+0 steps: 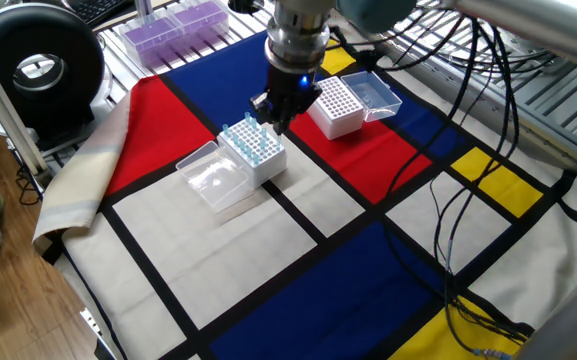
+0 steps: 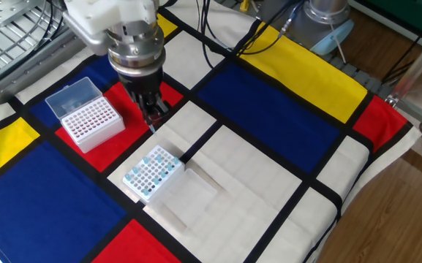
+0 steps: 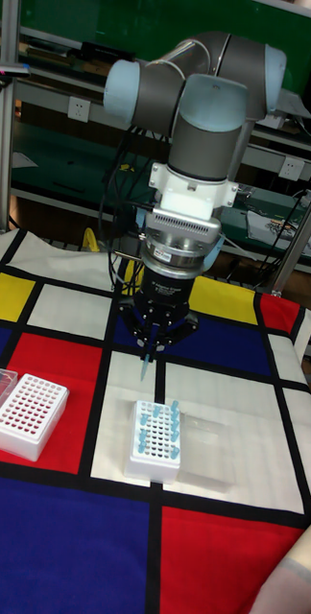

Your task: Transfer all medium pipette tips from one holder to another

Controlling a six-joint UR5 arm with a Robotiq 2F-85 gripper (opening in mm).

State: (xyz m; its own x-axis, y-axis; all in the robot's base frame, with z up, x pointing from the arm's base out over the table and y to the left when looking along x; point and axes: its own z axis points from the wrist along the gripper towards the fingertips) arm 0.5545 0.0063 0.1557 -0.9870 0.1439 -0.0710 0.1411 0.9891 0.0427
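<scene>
Claw [image 3: 148, 357] pinching one medium pipette tip [image 3: 146, 364], hanging above the tip-filled rack [image 3: 155, 440]; empty rack [image 3: 26, 415] sits beside it.

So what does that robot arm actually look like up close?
The arm is built of silver-grey tubes with pale blue caps at the joints. Below it sit a white block and a ribbed metal ring. The gripper is black, with thin fingers, and black cables trail behind it.
</scene>
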